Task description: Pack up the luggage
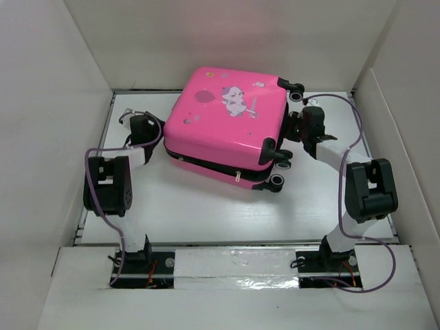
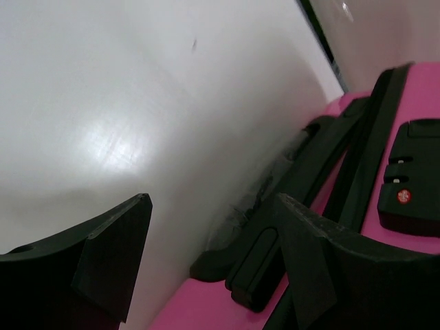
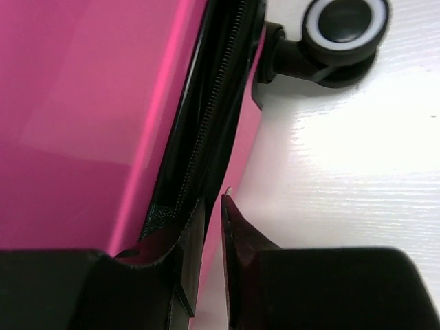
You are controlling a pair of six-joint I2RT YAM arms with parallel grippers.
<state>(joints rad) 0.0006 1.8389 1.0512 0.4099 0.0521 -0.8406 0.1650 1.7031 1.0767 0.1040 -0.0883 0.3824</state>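
The hot-pink luggage (image 1: 220, 124) lies flat on the white table with its cartoon-printed shell up, and a dark seam shows between the two shells. My left gripper (image 1: 157, 139) is open at the case's left side. In the left wrist view its fingers straddle bare table and the black carry handle (image 2: 265, 258) on the pink shell (image 2: 419, 89). My right gripper (image 1: 289, 130) is at the wheel end. In the right wrist view it (image 3: 213, 206) is nearly shut, with a thin strip of the lower shell's rim beside the zipper (image 3: 206, 117) between its fingers.
White walls box in the table (image 1: 206, 213) on the left, back and right. A black caster wheel (image 3: 344, 24) sticks out just past the right gripper, and two more wheels (image 1: 277, 180) are at the case's near right corner. A black combination lock (image 2: 409, 196) sits on the side.
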